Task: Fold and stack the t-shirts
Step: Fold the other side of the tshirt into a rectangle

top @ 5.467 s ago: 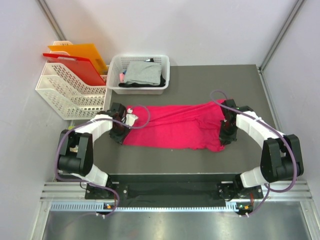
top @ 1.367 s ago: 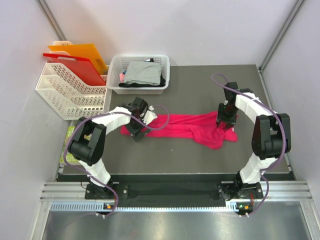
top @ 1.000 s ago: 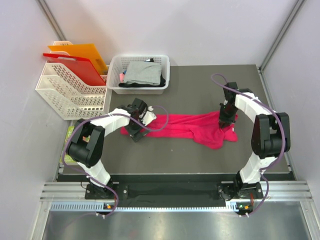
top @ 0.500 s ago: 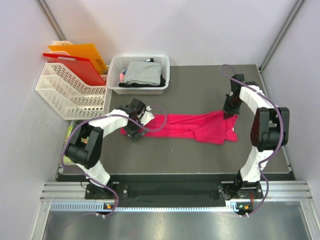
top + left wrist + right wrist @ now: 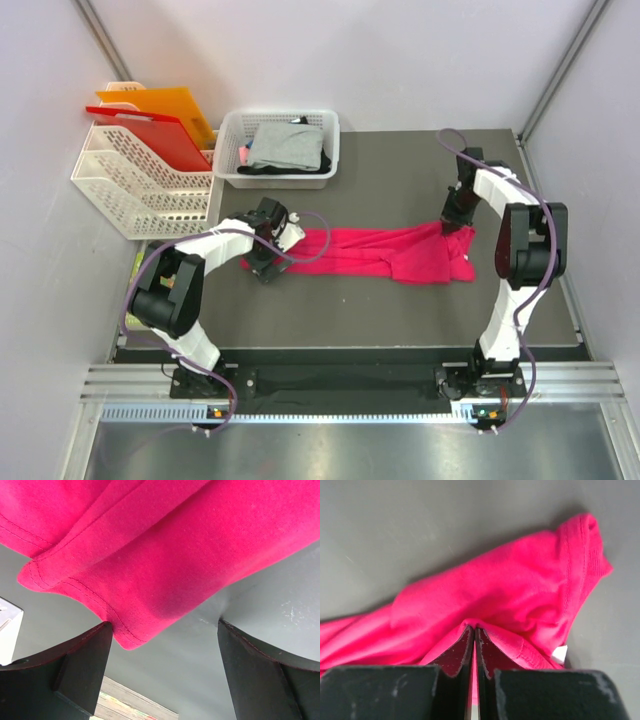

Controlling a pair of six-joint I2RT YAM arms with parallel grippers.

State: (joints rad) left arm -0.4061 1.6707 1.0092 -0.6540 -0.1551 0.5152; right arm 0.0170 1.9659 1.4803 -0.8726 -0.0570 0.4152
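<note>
The bright pink-red t-shirt (image 5: 370,250) lies bunched in a long narrow strip across the middle of the dark table (image 5: 400,300). My right gripper (image 5: 453,222) is shut on a fold of its right end, and cloth rises between the closed jaws (image 5: 474,629). My left gripper (image 5: 267,264) hovers over the shirt's left end with its jaws wide open (image 5: 165,625). The hemmed corner (image 5: 125,630) lies by the left finger (image 5: 75,670), ungripped. A grey t-shirt (image 5: 285,143) lies folded on a black one (image 5: 323,161) in the white basket (image 5: 280,181).
A white mesh file rack (image 5: 130,190) holding an orange folder (image 5: 165,105) and a red folder (image 5: 150,130) stands at the back left, beside the basket. Walls close in on both sides.
The right gripper shut on the shirt's right end and drew it toward the back of the table, pulling the strip straighter. The left gripper opened at the left end.
</note>
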